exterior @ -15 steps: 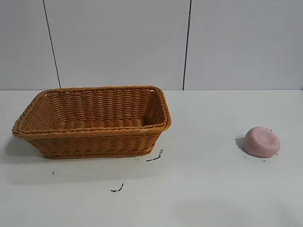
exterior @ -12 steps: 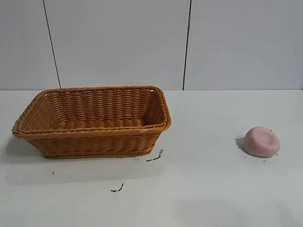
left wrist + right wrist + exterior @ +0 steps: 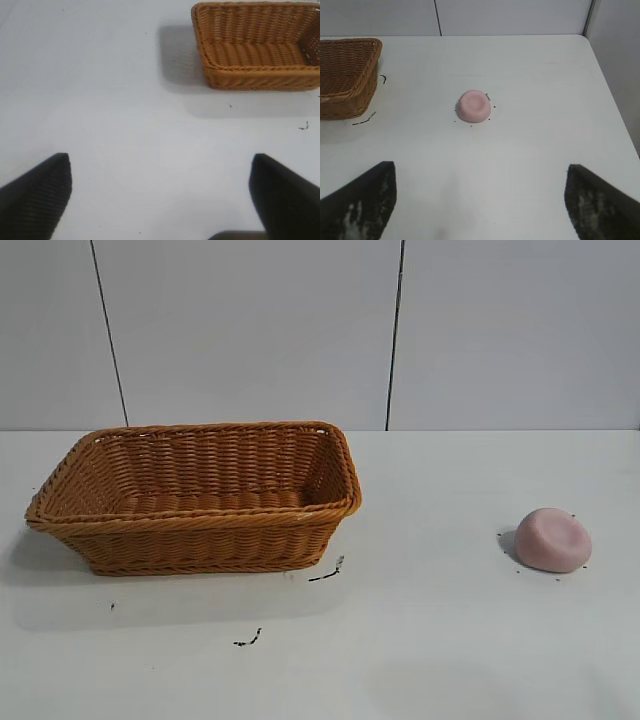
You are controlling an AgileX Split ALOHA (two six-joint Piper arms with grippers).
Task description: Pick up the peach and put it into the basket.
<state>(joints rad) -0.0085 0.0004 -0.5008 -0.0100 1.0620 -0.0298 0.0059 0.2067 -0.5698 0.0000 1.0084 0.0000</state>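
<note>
While peach (image 3: 553,539) sits alone on table (image 3: 450,640), well apart from basket (image 3: 195,498), my right tool (image 3: 480,200) and left tool (image 3: 160,197) both hang spread wide, nothing pinched.

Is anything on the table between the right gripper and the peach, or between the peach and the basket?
Nothing visible. The open right gripper faces the peach across bare table; only small black marks lie before the basket.

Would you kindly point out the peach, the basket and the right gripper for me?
peach (image 3: 553,540): exterior view, its pink top.
basket (image 3: 200,522): exterior view, near braided rim.
right gripper (image 3: 480,200): right wrist view, midway between its spread fingertips.
</note>
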